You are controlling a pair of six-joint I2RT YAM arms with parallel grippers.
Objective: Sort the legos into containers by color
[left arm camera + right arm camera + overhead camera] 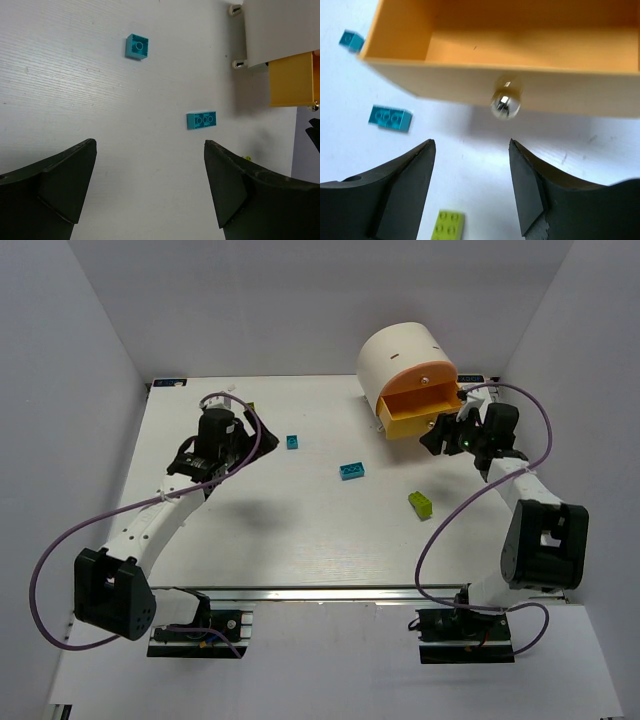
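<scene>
Small cyan brick (292,442) and longer cyan brick (351,471) lie upside down, lime brick (420,503) studs-up, on the tabletop (250,530). Far right, the yellow drawer (410,424) stands open. Left pincer (150,145) gapes empty; right pincer (472,145), parted and empty, faces its knob (505,102).

bright, even, diffuse light from above, bounced by the white walls. top view: table (300,540) close to blown out, soft faint shadows under both arms, a darker patch under the open drawer (415,412). left wrist view is sharp, table grain readable, cyan bricks (201,120) crisp with thin shadows, grey shade beside the cabinet (275,30); left gripper (150,190) fingers almost black, little detail. right wrist view is soft with motion smear: knob (505,104) blurred with a glare spot, cyan bricks ghosted at the edges, lime brick (448,226) fuzzy.
</scene>
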